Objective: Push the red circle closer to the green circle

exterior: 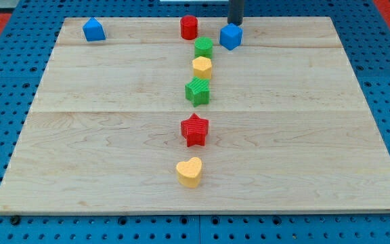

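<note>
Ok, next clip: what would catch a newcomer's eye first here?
A loose column of blocks runs down the board's middle: red circle at the view's top, then green circle, yellow block, green block, red star and yellow heart. My tip sits right behind the blue cube, right of the red circle. Another blue block sits alone at top left.

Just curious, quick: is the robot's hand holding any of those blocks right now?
No hand: my tip holds nothing, sitting just behind the blue cube, right of the red circle.
</note>
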Robot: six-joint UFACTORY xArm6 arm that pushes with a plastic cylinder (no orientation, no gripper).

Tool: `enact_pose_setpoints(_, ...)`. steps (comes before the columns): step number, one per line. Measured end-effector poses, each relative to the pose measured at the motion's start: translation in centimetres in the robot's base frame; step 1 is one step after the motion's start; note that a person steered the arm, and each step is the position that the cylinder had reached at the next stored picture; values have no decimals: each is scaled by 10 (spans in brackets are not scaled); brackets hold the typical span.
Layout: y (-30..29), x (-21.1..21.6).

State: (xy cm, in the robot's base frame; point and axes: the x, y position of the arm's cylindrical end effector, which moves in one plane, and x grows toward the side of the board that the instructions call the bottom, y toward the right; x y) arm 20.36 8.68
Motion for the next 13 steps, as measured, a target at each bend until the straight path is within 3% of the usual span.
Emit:
enact_pose_setpoints(6,-1,-2)
enact_pose_setpoints(8,-29,-7)
enact_pose_setpoints(10,-112,-6)
enact_pose_setpoints(13,-103,20)
